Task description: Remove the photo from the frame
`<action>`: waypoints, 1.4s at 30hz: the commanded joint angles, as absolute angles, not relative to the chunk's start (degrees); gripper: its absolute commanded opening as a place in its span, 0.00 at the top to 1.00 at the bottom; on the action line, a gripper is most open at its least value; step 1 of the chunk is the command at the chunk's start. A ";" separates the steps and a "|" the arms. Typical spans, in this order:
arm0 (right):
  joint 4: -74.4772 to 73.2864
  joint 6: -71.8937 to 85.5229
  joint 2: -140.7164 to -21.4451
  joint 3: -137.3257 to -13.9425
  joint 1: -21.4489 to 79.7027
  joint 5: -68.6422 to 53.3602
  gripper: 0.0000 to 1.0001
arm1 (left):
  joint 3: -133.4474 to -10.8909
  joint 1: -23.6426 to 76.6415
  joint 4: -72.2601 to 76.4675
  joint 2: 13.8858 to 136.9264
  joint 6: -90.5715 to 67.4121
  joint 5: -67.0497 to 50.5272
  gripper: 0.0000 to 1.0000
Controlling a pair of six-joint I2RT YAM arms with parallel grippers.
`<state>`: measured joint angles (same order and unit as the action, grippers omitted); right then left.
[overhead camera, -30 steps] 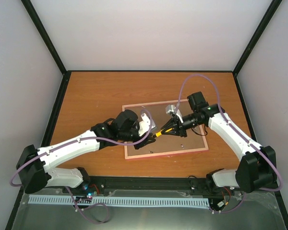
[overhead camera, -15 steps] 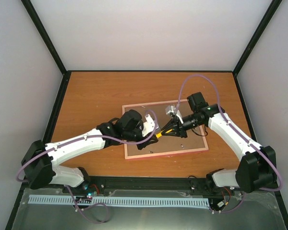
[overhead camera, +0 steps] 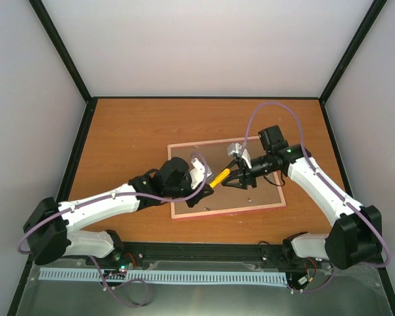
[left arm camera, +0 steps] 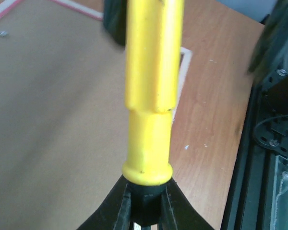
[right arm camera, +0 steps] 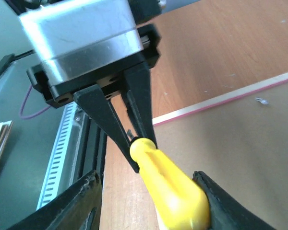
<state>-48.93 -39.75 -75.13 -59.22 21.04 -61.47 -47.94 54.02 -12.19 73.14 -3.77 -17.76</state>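
The frame [overhead camera: 224,212] lies face down on the table, its thin pink border around the brown backing panel [overhead camera: 266,191]. The photo is hidden under that panel. A yellow-handled screwdriver [overhead camera: 219,178] hangs over the panel between both grippers. My left gripper [overhead camera: 207,188] is shut on the screwdriver's black end [left arm camera: 146,206], with the yellow handle [left arm camera: 151,96] pointing away from it. My right gripper [overhead camera: 232,172] stands open around the handle's butt [right arm camera: 170,189], its fingers [right arm camera: 86,201] spread apart. In the right wrist view my gripper [right arm camera: 153,201] faces the left gripper's fingers [right arm camera: 137,110].
Small metal tabs [right arm camera: 261,100] sit near the frame's edge [right arm camera: 230,98] on the backing. A black rail [overhead camera: 204,250] runs along the near table edge, and a black post [overhead camera: 85,112] marks the left side. Bare wooden table [overhead camera: 131,131] surrounds the frame.
My right gripper has opened off the screwdriver handle. My left gripper has shut on the screwdriver's black end, and more of the yellow handle now shows between the two grippers.
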 commanded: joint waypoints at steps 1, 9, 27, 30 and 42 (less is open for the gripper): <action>-42.62 -35.24 -71.68 -58.36 20.46 -57.15 0.45 | -41.70 54.35 -5.94 69.02 -16.47 -6.37 0.99; -39.93 -33.20 -74.10 -57.08 18.96 -53.40 0.38 | -35.94 50.40 -21.24 64.52 -42.86 8.71 0.97; -40.50 -34.98 -75.90 -56.72 19.07 -51.87 0.37 | -21.48 36.01 -29.89 46.82 -65.39 13.28 0.85; -40.68 -34.89 -75.67 -56.86 19.02 -51.55 0.38 | -19.62 32.88 -28.99 47.42 -65.42 9.57 0.87; -41.09 -35.24 -75.74 -56.84 18.97 -51.44 0.39 | -14.63 31.55 -24.91 47.43 -66.65 6.94 0.92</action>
